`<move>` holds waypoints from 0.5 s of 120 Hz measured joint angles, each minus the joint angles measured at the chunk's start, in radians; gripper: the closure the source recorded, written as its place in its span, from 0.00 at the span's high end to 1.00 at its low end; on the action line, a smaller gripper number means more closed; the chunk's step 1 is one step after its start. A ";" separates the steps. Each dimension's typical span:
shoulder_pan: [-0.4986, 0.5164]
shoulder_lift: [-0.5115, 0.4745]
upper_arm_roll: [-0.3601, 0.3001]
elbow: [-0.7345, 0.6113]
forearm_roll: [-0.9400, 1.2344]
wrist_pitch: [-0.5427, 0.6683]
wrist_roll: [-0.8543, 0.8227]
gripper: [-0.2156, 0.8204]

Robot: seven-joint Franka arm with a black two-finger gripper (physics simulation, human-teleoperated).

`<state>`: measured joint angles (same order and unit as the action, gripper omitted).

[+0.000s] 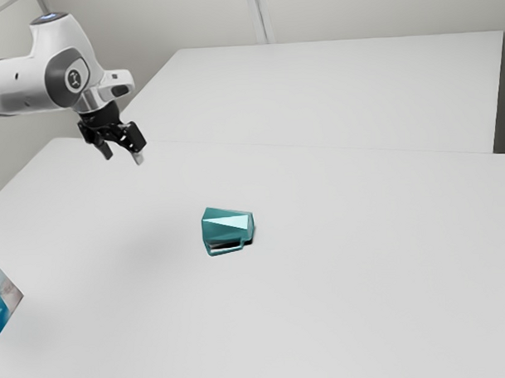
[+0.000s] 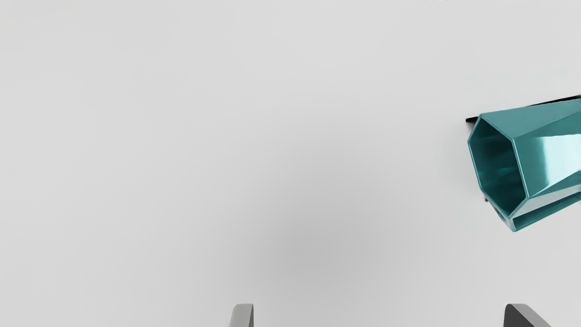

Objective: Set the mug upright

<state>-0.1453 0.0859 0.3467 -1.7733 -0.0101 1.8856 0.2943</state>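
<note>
Our gripper [image 1: 123,155] is raised above the table [image 1: 348,318], fingers [image 2: 244,316] apart. From it, the mug [image 1: 228,227] lies toward the exterior view's right and nearer that camera, on its side, long axis roughly left-right there, mouth [image 2: 498,165] facing exterior-left. We judge the box [image 1: 2,302], well apart, no obstruction to a lateral approach and descent.

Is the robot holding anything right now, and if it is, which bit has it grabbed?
Nothing is held: the gripper is open above the table, away from the teal mug lying on its side.
</note>
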 joint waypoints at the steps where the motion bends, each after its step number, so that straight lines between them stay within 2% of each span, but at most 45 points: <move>1: -0.001 -0.001 0.000 -0.003 -0.002 0.001 0.000 0.79; 27: -0.019 -0.052 0.027 -0.133 -0.146 0.033 0.009 0.79; 60: 0.060 -0.044 0.043 -0.259 -0.465 0.067 0.063 0.79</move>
<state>-0.0857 0.0418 0.3896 -2.0323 -0.4748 1.9527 0.3576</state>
